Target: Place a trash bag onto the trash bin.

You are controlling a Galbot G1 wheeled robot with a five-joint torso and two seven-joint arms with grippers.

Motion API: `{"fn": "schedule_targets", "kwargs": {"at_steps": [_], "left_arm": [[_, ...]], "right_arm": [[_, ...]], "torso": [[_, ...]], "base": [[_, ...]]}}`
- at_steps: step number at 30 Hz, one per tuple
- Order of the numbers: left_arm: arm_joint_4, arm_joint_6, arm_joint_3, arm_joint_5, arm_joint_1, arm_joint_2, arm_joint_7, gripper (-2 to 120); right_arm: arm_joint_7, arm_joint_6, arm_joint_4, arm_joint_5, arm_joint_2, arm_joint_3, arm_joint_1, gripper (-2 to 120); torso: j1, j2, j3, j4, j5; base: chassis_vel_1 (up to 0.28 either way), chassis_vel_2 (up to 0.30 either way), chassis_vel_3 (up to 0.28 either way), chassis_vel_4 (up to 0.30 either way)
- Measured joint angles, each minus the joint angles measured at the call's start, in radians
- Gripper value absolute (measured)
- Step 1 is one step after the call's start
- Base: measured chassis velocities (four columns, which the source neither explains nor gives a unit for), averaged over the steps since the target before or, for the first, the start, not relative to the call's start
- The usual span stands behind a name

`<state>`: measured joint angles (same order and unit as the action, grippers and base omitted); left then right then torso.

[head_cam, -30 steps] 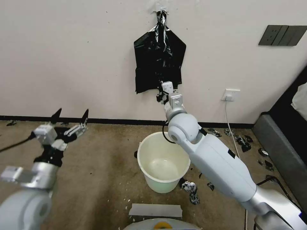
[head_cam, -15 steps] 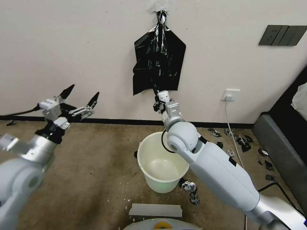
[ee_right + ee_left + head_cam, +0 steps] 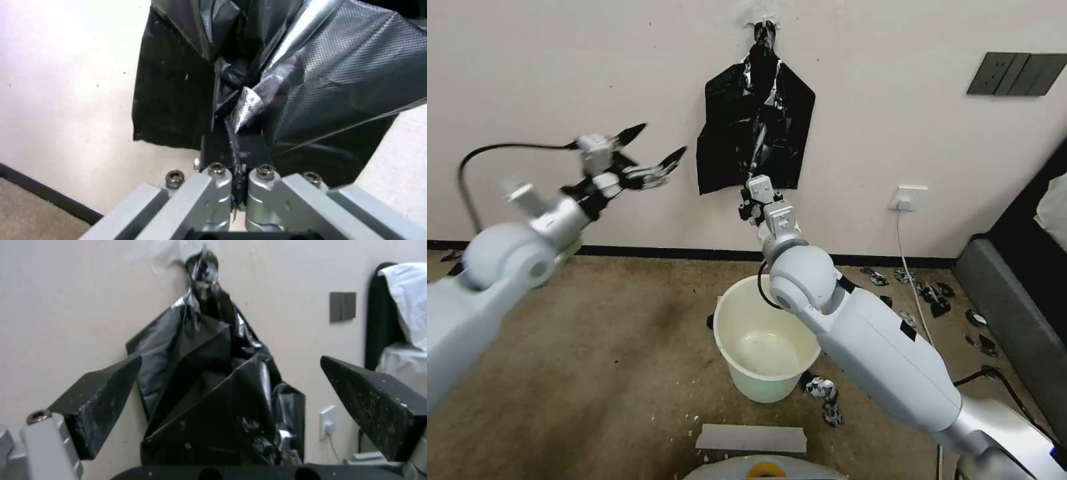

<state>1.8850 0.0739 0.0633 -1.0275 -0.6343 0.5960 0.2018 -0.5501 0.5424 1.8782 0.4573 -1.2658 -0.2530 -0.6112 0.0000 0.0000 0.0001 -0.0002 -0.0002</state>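
The trash bag (image 3: 757,127), glossy black and wrinkled, hangs from a hook high on the wall. My right gripper (image 3: 752,195) is shut on its lower edge, and in the right wrist view the plastic (image 3: 320,76) is pinched between the closed fingers (image 3: 222,150). My left gripper (image 3: 664,138) is raised to the left of the bag, open and apart from it. In the left wrist view the bag (image 3: 213,380) hangs ahead between the spread fingers (image 3: 102,403). The trash bin (image 3: 722,317), a cream-white bucket, stands empty on the carpet below the right arm.
A wall socket with a white cable (image 3: 908,198) and a dark switch panel (image 3: 1014,73) are right of the bag. Black plastic scraps (image 3: 934,300) litter the floor near a dark couch (image 3: 1014,327). A flat white sheet (image 3: 752,438) lies in front of the bin.
My left arm has risen and swung right toward the bag, staying open. My right gripper has shifted slightly left, drawing the bag's lower edge with it.
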Motion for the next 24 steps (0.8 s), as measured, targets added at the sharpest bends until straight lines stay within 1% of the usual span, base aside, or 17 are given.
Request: {"fn": "schedule_targets", "kwargs": {"at_steps": [1, 2, 3, 5, 6, 8, 9, 10, 11, 12, 13, 15, 18, 19, 20, 23, 24], "left_arm": [[-0.029, -0.001, -0.065, 0.001, 0.064, 0.018, -0.015, 100], [-0.029, -0.001, -0.065, 0.001, 0.064, 0.018, -0.015, 100], [-0.046, 0.0, -0.107, 0.001, 0.101, 0.029, -0.025, 100], [-0.094, 0.001, -0.219, 0.002, 0.207, 0.064, -0.052, 100], [-0.094, 0.001, -0.219, 0.002, 0.207, 0.064, -0.052, 100], [-0.131, 0.001, -0.3, 0.004, 0.288, 0.097, -0.07, 100], [-0.148, 0.001, -0.33, 0.005, 0.317, 0.11, -0.076, 100], [-0.148, 0.001, -0.33, 0.005, 0.317, 0.11, -0.076, 100], [-0.166, 0.001, -0.36, 0.007, 0.349, 0.123, -0.082, 100], [-0.193, 0.001, -0.403, 0.011, 0.391, 0.139, -0.09, 100], [-0.193, 0.001, -0.403, 0.011, 0.391, 0.139, -0.09, 100], [-0.226, -0.005, -0.456, 0.023, 0.435, 0.153, -0.096, 100], [-0.241, -0.012, -0.479, 0.032, 0.455, 0.152, -0.097, 100], [-0.258, -0.018, -0.505, 0.038, 0.473, 0.149, -0.097, 100], [-0.258, -0.018, -0.505, 0.038, 0.473, 0.149, -0.097, 100], [-0.289, -0.022, -0.558, 0.046, 0.519, 0.15, -0.104, 99], [-0.289, -0.022, -0.558, 0.046, 0.519, 0.15, -0.104, 99]], "right_arm": [[0.0, 0.0, 0.001, 0.0, 0.0, 0.0, -0.001, 0], [0.0, 0.0, 0.001, 0.0, 0.0, 0.0, -0.001, 0], [0.0, 0.0, 0.002, 0.0, 0.0, 0.0, -0.003, 0], [0.001, 0.0, 0.005, 0.001, 0.004, 0.0, -0.008, 0], [0.001, 0.0, 0.005, 0.001, 0.004, 0.0, -0.008, 0], [0.002, 0.0, 0.007, 0.003, 0.006, 0.0, -0.009, 0], [0.002, 0.0, 0.006, 0.004, 0.006, 0.0, -0.009, 0], [0.002, 0.0, 0.006, 0.004, 0.006, 0.0, -0.009, 0], [0.002, -0.001, 0.006, 0.005, 0.006, 0.0, -0.008, 0], [0.003, -0.001, 0.007, 0.005, 0.004, 0.001, -0.005, 0], [0.003, -0.001, 0.007, 0.005, 0.004, 0.001, -0.005, 0], [0.003, -0.001, 0.007, 0.007, 0.001, 0.002, -0.001, 0], [0.003, -0.002, 0.007, 0.008, 0.0, 0.002, 0.0, 0], [0.003, -0.003, 0.007, 0.008, -0.001, 0.002, 0.002, 0], [0.003, -0.003, 0.007, 0.008, -0.001, 0.002, 0.002, 0], [0.004, -0.006, 0.007, 0.009, -0.005, 0.004, 0.005, 0], [0.004, -0.006, 0.007, 0.009, -0.005, 0.004, 0.005, 0]], "torso": [[0.0, 0.0, 0.0, 0.0001, 0.0001], [0.0, 0.0, 0.0, 0.0001, 0.0001], [0.0, 0.0, 0.0, 0.0001, 0.0005], [0.0, 0.0, 0.0, 0.0002, -0.0003], [0.0, 0.0, 0.0, 0.0002, -0.0003], [0.0, 0.0, 0.0, -0.0001, 0.0011], [0.0, 0.0, 0.0, 0.0, 0.0003], [0.0, 0.0, 0.0, 0.0, 0.0003], [0.0, 0.0, 0.0, 0.0001, -0.0003], [0.0, 0.0, 0.0, 0.0001, 0.0011], [0.0, 0.0, 0.0, 0.0001, 0.0011], [0.0, 0.0, 0.0, 0.0, -0.0002], [0.0, 0.0, 0.0, 0.0002, 0.0005], [0.0, 0.0, 0.0, 0.0003, 0.0002], [0.0, 0.0, 0.0, 0.0003, 0.0002], [0.0, 0.0, 0.0, 0.0004, 0.0002], [0.0, 0.0, 0.0, 0.0004, 0.0002]], "base": [[0.0, 0.0, 0.0, 0.0], [0.0, 0.0, 0.0, 0.0], [0.0, 0.0, 0.0, 0.0], [0.0, 0.0, 0.0, 0.0], [0.0, 0.0, 0.0, 0.0], [0.0, 0.0, 0.0, 0.0], [0.0, 0.0, 0.0, 0.0], [0.0, 0.0, 0.0, 0.0], [0.0, 0.0, 0.0, 0.0], [0.0, 0.0, 0.0, 0.0], [0.0, 0.0, 0.0, 0.0], [0.0, 0.0, 0.0, 0.0], [0.0, 0.0, 0.0, 0.0], [0.0, 0.0, 0.0, 0.0], [0.0, 0.0, 0.0, 0.0], [0.0, 0.0, 0.0, 0.0], [0.0, 0.0, 0.0, 0.0]]}}
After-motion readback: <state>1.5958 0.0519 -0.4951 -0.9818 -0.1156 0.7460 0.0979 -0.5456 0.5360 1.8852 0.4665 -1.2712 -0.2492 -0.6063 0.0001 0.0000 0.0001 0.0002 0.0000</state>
